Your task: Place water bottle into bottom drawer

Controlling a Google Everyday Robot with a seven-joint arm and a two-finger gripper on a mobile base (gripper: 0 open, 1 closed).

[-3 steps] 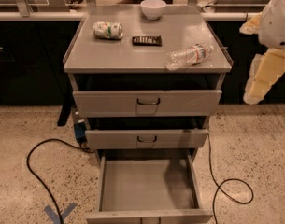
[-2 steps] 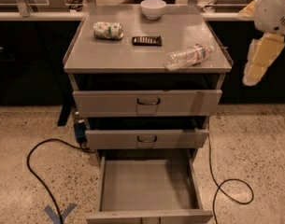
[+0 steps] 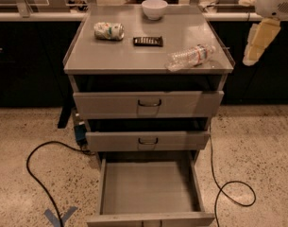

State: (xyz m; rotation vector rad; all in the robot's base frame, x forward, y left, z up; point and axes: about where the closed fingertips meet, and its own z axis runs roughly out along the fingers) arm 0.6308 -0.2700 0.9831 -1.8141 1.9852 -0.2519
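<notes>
The water bottle (image 3: 190, 56) is clear and crinkled with a pale label. It lies on its side on the grey cabinet top (image 3: 134, 60), near the right front corner. The bottom drawer (image 3: 148, 188) is pulled far out, and its flat grey inside holds nothing. My gripper (image 3: 257, 41) hangs from the white arm at the upper right. It is off the cabinet's right edge, to the right of the bottle and a little above it. It holds nothing that I can see.
A crushed white-green can (image 3: 108, 30), a dark flat bar (image 3: 148, 41) and a white bowl (image 3: 154, 8) sit on the cabinet top. The two upper drawers (image 3: 148, 104) stand slightly out. Black cables (image 3: 39, 174) loop on the floor on both sides. Blue tape (image 3: 61, 216) marks the floor.
My gripper has risen and shifted slightly left, towards the cabinet's right edge. The bottle and the drawers have not moved.
</notes>
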